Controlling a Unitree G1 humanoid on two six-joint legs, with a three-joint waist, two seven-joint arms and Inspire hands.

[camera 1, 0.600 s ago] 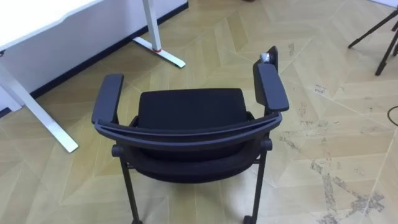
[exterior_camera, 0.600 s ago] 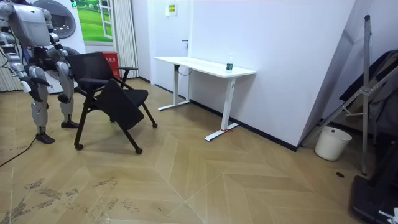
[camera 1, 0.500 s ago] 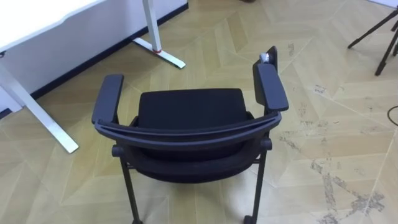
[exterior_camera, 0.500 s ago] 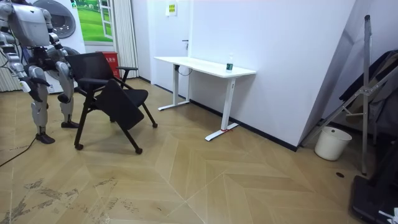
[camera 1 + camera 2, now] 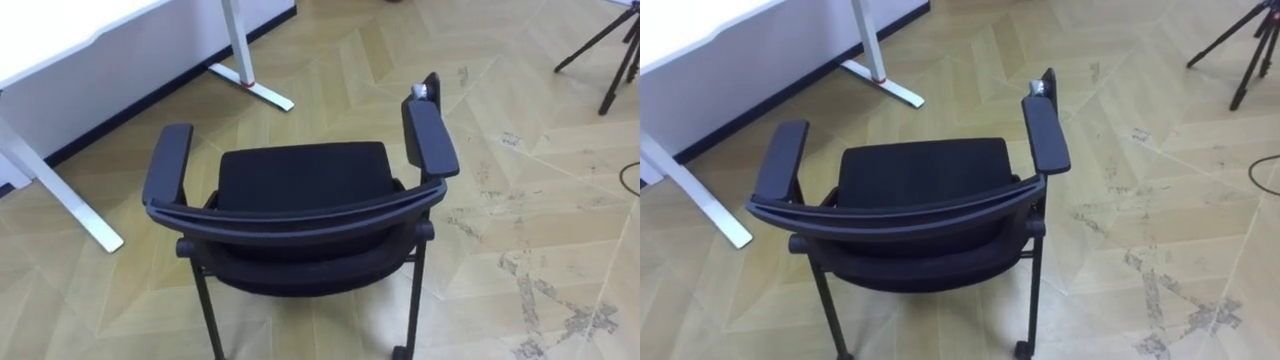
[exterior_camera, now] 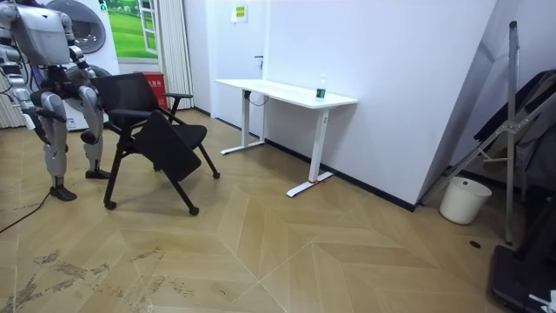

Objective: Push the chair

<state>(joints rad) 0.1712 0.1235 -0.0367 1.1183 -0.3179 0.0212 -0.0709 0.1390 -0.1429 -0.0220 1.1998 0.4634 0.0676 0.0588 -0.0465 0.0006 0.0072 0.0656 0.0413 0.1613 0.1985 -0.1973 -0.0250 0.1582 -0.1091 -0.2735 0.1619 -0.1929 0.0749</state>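
In the room view the right hand (image 6: 36,122) hung low beside the robot's hip and the left hand (image 6: 87,132) sat just behind the chair (image 6: 148,122). Both were too small there to tell how far the fingers were opened, or whether either one touched the frame. The only change over the last half second was slight: the arm nearer the room camera had swung a little, and the eye views had slid a touch, which was the head's own shift and not the chair's. The chair stood where it had been, directly in front of the robot with its back turned to it. Its curved backrest (image 5: 300,212) was nearest, both armrests (image 5: 430,140) were bare, and the seat (image 5: 300,175) faced away over the wooden floor (image 5: 520,200). The white desk (image 5: 60,40) was off to the robot's left, its near leg (image 5: 60,190) close to the left armrest. A tripod (image 5: 600,50) stood well apart on the right. Judging by this, the push had not yet started. The robot was in place behind the chair, but the hands had yet to come up and take the backrest.
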